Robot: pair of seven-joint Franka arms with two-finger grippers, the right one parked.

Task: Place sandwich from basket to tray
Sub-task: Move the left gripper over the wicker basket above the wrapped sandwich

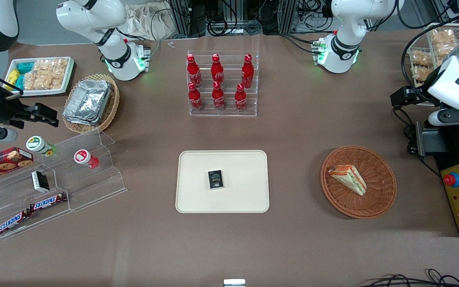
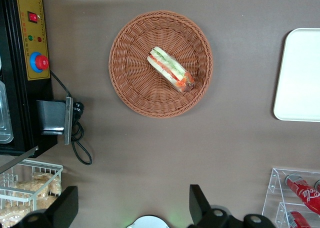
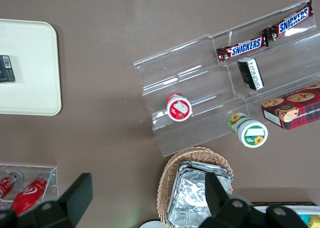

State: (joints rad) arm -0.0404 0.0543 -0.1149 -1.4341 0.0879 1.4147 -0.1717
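Even, bright overhead light falls on the brown surface point(image 1: 293, 131) in all three views, with no strong hot spots. Shadows are soft and short: the basket point(image 1: 358, 181) casts a faint dark rim toward the tray point(image 1: 222, 181), and the clear acrylic racks point(image 1: 222, 85) throw pale streaks. The foil containers point(image 1: 88, 99) glint mildly. The gripper point(image 2: 130, 208) hangs high above the surface, its dark, spread fingers point(image 2: 197, 203) slightly soft in the left wrist view. The front view is sharp throughout.
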